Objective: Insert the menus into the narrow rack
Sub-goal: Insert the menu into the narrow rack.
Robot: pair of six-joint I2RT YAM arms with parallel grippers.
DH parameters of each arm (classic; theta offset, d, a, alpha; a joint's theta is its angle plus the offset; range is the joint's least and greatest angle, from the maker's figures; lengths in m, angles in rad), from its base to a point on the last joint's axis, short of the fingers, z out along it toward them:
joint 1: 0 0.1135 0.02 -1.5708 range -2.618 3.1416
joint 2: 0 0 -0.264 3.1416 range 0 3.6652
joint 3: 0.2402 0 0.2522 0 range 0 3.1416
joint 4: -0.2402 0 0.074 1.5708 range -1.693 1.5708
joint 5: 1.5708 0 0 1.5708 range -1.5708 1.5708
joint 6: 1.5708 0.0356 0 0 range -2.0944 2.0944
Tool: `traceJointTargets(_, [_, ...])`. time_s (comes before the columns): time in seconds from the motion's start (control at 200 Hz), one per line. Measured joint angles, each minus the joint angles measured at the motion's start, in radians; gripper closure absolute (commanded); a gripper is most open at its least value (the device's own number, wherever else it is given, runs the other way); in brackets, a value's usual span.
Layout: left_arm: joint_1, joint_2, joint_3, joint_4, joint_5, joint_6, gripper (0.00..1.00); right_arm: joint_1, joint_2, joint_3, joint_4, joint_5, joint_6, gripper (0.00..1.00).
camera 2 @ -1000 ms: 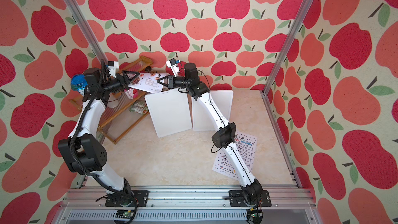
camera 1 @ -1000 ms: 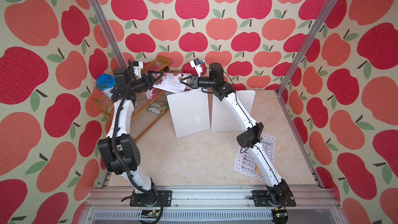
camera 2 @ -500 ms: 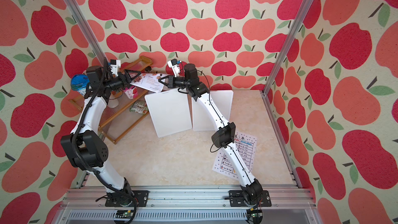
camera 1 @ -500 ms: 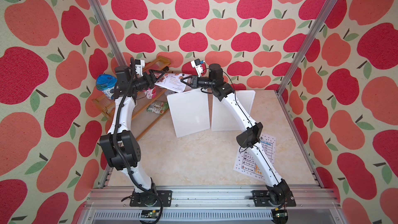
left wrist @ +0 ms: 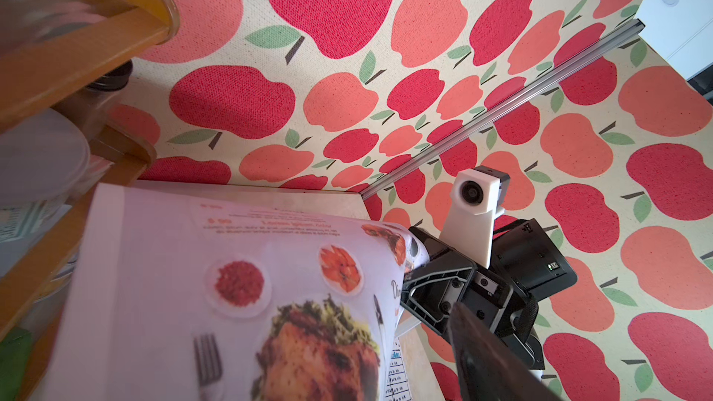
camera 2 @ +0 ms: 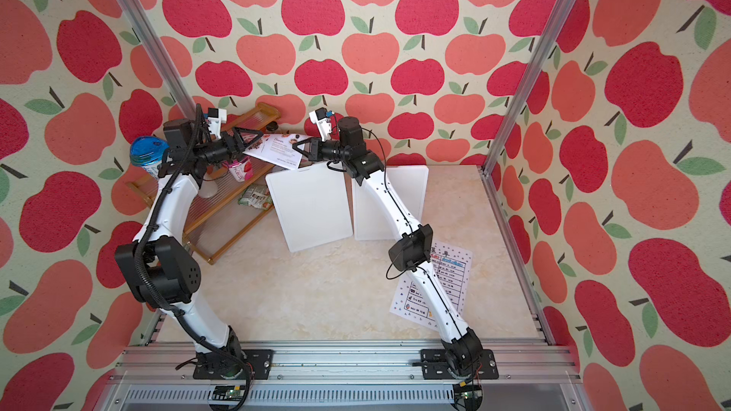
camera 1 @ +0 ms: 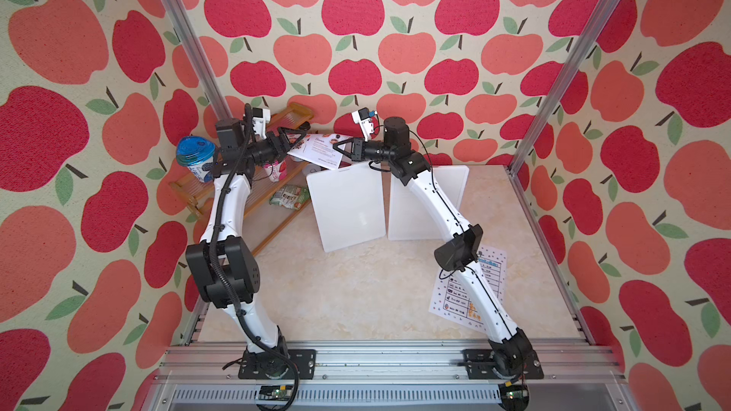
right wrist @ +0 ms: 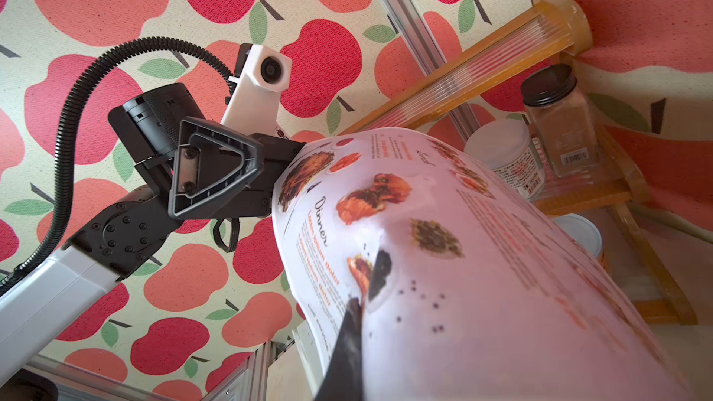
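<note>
1. Left arm has lifted and reached in since a moment ago. The left gripper [camera 1: 296,140] is now at the left edge of the picture menu [camera 1: 320,148]. I cannot tell whether its jaws are closed on it.
2. The picture menu hangs in the air over the back-left corner of the table [camera 1: 356,290], just beside the top of the wooden rack [right wrist: 482,67]. It has risen a little and bows along its length.
3. The right gripper [camera 1: 338,149] is pinched fully shut on the sheet's other edge and carries it, as it did a second ago.
4. So I cannot say whether a two-handed hold is already in place. No menu is in the rack yet.
5. Rack contents, left to right:
   - a blue-lidded cup [camera 1: 195,152] at the far end
   - a pink cup [camera 1: 277,170]
   - a green packet [camera 1: 290,196] on a lower shelf
   - a white-lidded jar [right wrist: 497,144] and a black-capped spice jar [right wrist: 559,117], seen in the right wrist view
6. Two white boards [camera 1: 348,207] lie side by side at the back edge. Nothing is on them.
7. The list menu [camera 1: 455,296] lies flat near the table's front-right corner, partly under the right arm.
</note>
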Motion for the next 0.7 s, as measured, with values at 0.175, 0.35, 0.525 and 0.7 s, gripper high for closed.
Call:
traceJointTargets(0.175, [-0.011,0.005,0.011,-0.024,-0.006,0.019,0.18,-0.006,0.000,0.000,-0.024,0.004,-0.010,1.00])
traceJointTargets(0.35, [-0.019,0.015,0.017,-0.040,-0.013,0.030,0.18,-0.010,0.000,0.000,-0.038,0.003,-0.020,1.00])
traceJointTargets(0.525, [-0.027,0.016,0.019,-0.058,-0.021,0.048,0.18,-0.011,0.000,0.000,-0.051,0.003,-0.035,1.00])
traceJointTargets(0.7, [-0.036,0.016,0.021,-0.076,-0.030,0.063,0.18,-0.018,-0.001,0.000,-0.072,-0.005,-0.053,1.00])
